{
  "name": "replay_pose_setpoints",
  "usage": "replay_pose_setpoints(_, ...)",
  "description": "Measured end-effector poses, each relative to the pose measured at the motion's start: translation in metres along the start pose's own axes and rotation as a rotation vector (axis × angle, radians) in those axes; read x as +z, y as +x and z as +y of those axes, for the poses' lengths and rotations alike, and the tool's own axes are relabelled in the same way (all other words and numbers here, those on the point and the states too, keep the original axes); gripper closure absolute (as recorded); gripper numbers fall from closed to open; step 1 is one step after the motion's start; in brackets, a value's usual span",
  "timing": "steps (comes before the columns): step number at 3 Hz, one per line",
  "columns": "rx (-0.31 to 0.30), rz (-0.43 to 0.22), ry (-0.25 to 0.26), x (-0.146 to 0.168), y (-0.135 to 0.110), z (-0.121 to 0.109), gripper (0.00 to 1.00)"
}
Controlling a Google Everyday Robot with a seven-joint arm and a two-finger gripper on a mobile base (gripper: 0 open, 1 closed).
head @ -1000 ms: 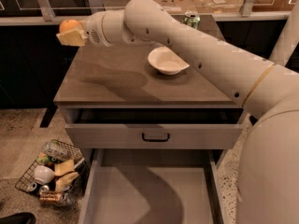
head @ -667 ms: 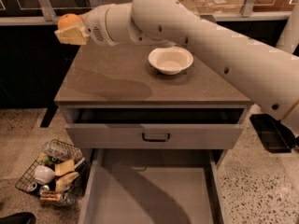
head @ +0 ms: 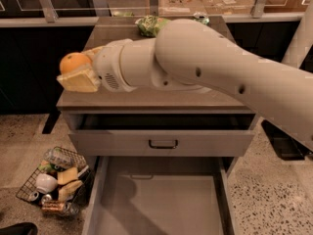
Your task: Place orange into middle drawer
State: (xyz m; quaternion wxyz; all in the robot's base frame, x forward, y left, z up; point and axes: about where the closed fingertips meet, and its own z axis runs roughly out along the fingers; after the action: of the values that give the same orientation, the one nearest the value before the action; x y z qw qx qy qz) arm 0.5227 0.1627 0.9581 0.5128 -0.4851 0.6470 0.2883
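My gripper [head: 73,71] is at the left of the camera view, above the left part of the cabinet top. It is shut on the orange [head: 73,61], a small round fruit sitting between the pale fingers [head: 80,81]. The middle drawer [head: 161,207] is pulled far out below, with a flat grey floor and low pale walls, and nothing lies in it. My gripper and the orange are up and to the left of it. My arm crosses the cabinet top [head: 146,99].
The upper drawer [head: 163,142] with a black bar handle is slightly open above the middle drawer. A green bag [head: 150,25] lies at the back of the cabinet top. A wire basket [head: 51,180] of items stands on the floor at the left.
My arm has swung toward the front of the cabinet, carrying the orange. The white bowl is now hidden behind the arm.
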Motion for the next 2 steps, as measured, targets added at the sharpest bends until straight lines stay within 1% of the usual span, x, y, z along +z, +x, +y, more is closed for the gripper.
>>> replay_pose_setpoints(1, 0.001, 0.004, -0.042, -0.024, 0.029, 0.038, 1.0)
replay_pose_setpoints(2, 0.018, -0.025, -0.057, -0.054, 0.066, 0.05, 1.0)
